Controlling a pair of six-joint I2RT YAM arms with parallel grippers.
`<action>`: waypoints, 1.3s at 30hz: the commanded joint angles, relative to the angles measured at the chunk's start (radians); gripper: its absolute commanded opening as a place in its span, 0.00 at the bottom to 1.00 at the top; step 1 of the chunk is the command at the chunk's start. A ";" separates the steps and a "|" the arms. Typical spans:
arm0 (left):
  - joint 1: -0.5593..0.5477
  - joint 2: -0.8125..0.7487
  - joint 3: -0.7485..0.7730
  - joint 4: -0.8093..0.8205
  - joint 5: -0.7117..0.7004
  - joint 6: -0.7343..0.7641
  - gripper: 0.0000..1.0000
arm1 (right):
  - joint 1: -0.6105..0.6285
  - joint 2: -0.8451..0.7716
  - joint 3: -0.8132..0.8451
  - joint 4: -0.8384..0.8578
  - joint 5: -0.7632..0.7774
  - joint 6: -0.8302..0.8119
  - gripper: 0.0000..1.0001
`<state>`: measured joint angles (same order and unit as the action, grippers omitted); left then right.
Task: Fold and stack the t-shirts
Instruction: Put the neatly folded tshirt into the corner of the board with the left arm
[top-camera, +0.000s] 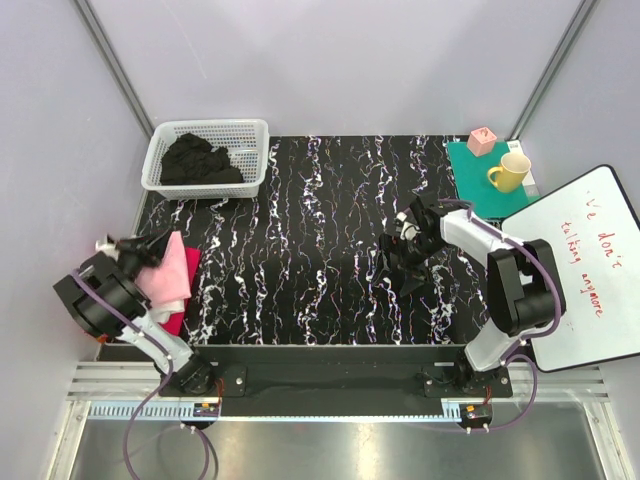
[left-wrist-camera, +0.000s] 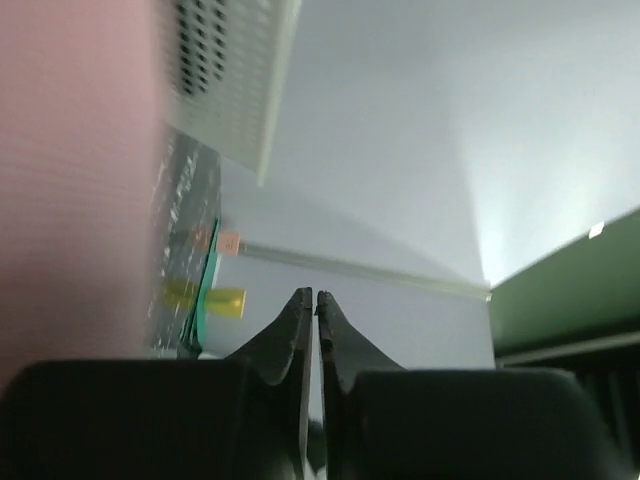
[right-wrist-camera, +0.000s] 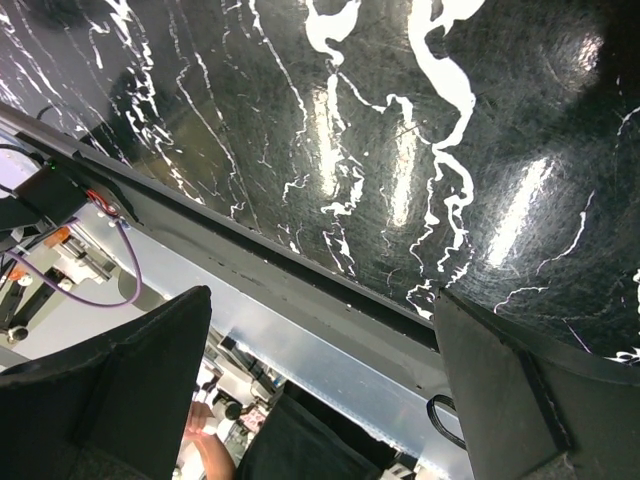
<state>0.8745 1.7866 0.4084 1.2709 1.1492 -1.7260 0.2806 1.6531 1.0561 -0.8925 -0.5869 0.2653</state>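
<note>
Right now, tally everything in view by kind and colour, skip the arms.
light pink t-shirt: 1
magenta-red t-shirt: 1
black cloth heap in the basket: 1 (shirts in it cannot be counted)
white basket: 1
yellow mug: 1
pink cube: 1
green mat: 1
whiteboard: 1
Total: 8
</note>
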 joint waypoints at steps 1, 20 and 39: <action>-0.158 -0.163 0.116 0.395 0.081 -0.053 0.12 | 0.005 0.023 0.045 -0.008 -0.010 -0.015 1.00; -0.934 -0.442 0.648 -1.820 -0.693 1.474 0.75 | 0.003 -0.075 0.114 0.001 0.119 0.041 1.00; -1.269 -0.079 0.882 -2.102 -1.212 1.522 0.99 | 0.003 -0.250 0.182 0.012 0.506 0.100 1.00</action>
<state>-0.3988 1.7309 1.2377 -0.8284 -0.0570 -0.2317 0.2806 1.4445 1.2362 -0.8883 -0.1402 0.3424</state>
